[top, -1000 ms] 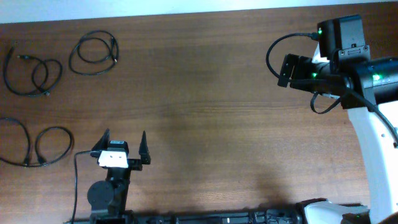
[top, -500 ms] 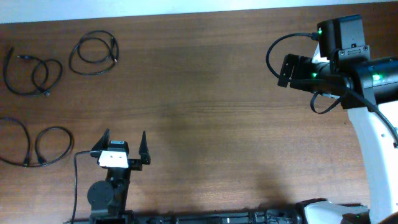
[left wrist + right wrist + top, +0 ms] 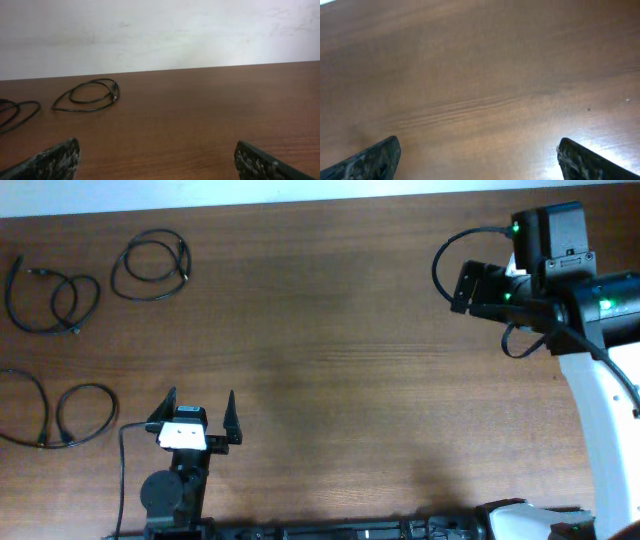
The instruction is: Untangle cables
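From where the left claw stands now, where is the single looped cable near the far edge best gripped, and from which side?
Probably the right side of the looped cable, where its strands run together by the plug. It lies flat, so the open left claw should come from above, straddling the strands.
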Motion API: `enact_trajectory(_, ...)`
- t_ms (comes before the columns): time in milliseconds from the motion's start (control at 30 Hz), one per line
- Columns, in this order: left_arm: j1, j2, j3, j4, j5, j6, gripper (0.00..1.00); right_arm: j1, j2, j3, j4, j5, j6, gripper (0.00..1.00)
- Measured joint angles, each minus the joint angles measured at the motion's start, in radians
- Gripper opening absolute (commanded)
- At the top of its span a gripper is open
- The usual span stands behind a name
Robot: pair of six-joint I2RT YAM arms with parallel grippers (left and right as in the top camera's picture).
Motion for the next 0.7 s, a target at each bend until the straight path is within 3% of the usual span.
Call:
enact_trajectory(167, 0.0, 0.0, 0.0, 0.0, 0.0, 0.0, 0.99, 0.0, -0.153, -0.081, 0.159, 0.019, -0.063, 0.98)
enact_trajectory(300, 0.0, 0.0, -0.002, 0.005, 0.003, 0.0, 0.99, -0.026, -0.468, -0.495, 0.498, 0.012, -0.088, 0.98)
enact_trajectory(467, 0.0, -0.001, -0.003, 0.006, 0.003, 0.0, 0.99, -0.259, -0.872, -1.041, 0.916, -0.14, -0.089, 0.98)
enact_trajectory(567, 0.0, 0.002, -0.004, 0.006, 0.003, 0.0, 0.99, -0.282, -1.173, -1.335, 1.138, -0.19, -0.09, 0.98)
enact_trajectory(700, 0.0, 0.0, -0.004, 0.007, 0.003, 0.0, 0.99, -0.283, -1.323, -1.596, 1.331, -0.204, -0.088, 0.98)
